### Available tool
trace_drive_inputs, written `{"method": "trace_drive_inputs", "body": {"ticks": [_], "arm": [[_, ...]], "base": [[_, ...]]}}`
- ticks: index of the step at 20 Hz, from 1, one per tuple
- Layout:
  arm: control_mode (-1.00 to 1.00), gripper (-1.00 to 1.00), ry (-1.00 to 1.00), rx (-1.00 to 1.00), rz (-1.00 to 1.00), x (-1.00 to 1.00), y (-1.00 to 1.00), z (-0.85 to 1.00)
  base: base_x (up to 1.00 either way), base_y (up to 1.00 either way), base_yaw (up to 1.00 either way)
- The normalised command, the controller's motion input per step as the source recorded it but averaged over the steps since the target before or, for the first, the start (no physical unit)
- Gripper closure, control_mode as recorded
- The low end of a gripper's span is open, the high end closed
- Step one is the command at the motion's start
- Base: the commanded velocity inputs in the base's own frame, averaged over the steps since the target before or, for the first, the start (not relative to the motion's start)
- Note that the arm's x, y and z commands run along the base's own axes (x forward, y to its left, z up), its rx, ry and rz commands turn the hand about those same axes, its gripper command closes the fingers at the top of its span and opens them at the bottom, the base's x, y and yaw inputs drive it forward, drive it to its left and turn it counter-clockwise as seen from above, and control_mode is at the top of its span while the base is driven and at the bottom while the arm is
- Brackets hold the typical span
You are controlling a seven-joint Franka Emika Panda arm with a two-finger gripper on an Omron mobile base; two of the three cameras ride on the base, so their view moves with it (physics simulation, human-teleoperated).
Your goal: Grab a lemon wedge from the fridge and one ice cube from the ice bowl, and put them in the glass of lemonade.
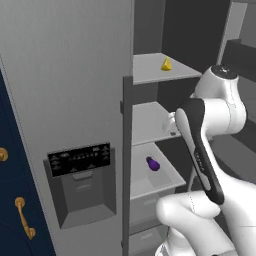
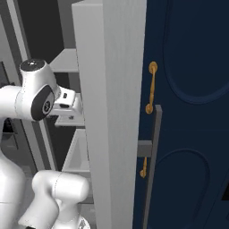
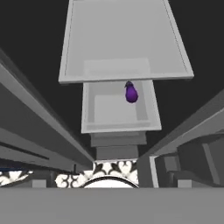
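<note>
The fridge [image 1: 65,90] stands open, its grey door with the black-panelled dispenser recess [image 1: 82,182] taking up the left and centre of the left base view. To the right of the door edge, three grey shelves step down the frame. The lemon wedge [image 1: 166,64] lies on the top shelf [image 1: 150,70], upper centre-right of the frame, toward that shelf's back right. A small purple eggplant [image 1: 153,163] lies on the lowest shelf [image 1: 150,180], right of centre; in the hand view it shows just above centre, on the lower of two shelves seen from above. The white arm [image 1: 210,125] rises from the lower right and reaches in at the level of the middle shelf [image 1: 147,122], where the end effector [image 1: 172,125] is mostly hidden behind the forearm; its jaws stand fully apart, gripping nothing. In the right base view, the navy cabinet [image 2: 188,112] with gold handles [image 2: 152,87] fills the right half
</note>
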Motion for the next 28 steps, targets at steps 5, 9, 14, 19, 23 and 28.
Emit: {"method": "trace_drive_inputs", "body": {"ticks": [5, 9, 14, 19, 23, 28], "arm": [[-1.00, -1.00, -0.24, 0.03, -0.10, 0.21, 0.30, 0.67], [-1.00, -1.00, -0.21, 0.00, -0.07, 0.00, 0.00, 1.00], [-1.00, -1.00, -0.21, 0.00, -0.07, 0.67, -0.11, 0.40], [-1.00, -1.00, -0.27, 0.04, -0.08, 0.95, -0.03, 0.08], [-1.00, -1.00, -0.27, 0.00, -0.11, 0.48, -0.10, 0.83], [-1.00, -1.00, 0.22, 0.00, -0.01, 0.96, -0.04, 0.34]], "base": [[0.00, 0.00, 0.00], [0.00, 0.00, 0.00], [0.00, 0.00, 0.00], [0.00, 0.00, 0.00], [0.00, 0.00, 0.00], [0.00, 0.00, 0.00]]}}
